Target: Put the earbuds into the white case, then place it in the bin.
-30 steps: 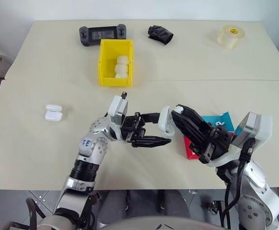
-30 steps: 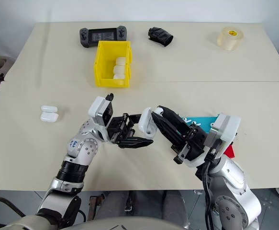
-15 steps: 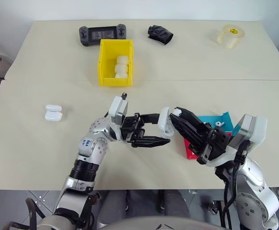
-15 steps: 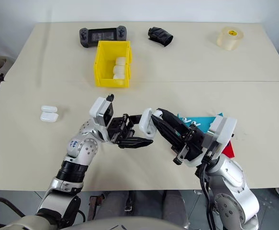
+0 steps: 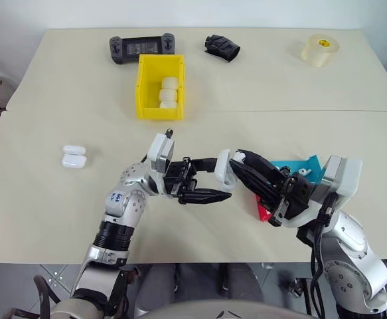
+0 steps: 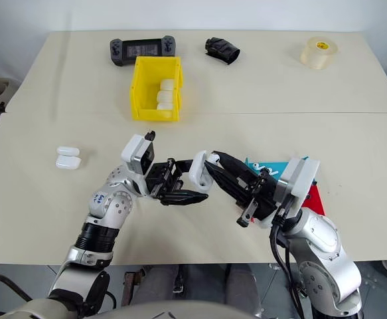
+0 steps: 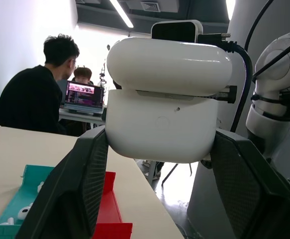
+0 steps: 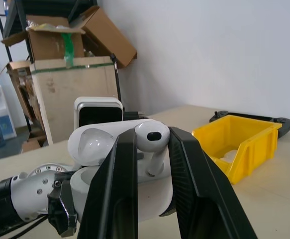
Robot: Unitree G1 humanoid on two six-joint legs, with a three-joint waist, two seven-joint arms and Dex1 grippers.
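Left gripper (image 5: pixel 214 178): we find it clenched on the white case (image 7: pixel 168 99), held above the table (image 5: pixel 47 199) with the lid hinged up; in the left wrist view the case sits squeezed between the two black fingers (image 7: pixel 80 189).

Right gripper (image 8: pixel 152 144): we record its fingers pinched on one of the earbuds (image 8: pixel 152 137), the bud's stem pointing down into the open case, just at its mouth. Both grippers meet over the near middle of the table.

Bin (image 5: pixel 148 90): yellow, open-topped, on the far side of the table seam, well apart from the grippers; we count white cases lying inside it (image 5: pixel 168 93).

Spare case (image 5: pixel 74 157): one white one, lying open, its lid and body side by side, on the table at the robot's left.

Teal tray (image 5: pixel 299 166) and red tray (image 5: pixel 262 211): under and beside the right arm; a small white earbud (image 5: pixel 302 171) lies in the teal one.

Far edge of table: black game controller (image 5: pixel 142 47), black crumpled item (image 5: pixel 222 47), roll of tape (image 5: pixel 320 50).

Background, left wrist view: seated people (image 7: pixel 33 94) at a laptop (image 7: pixel 84 97).
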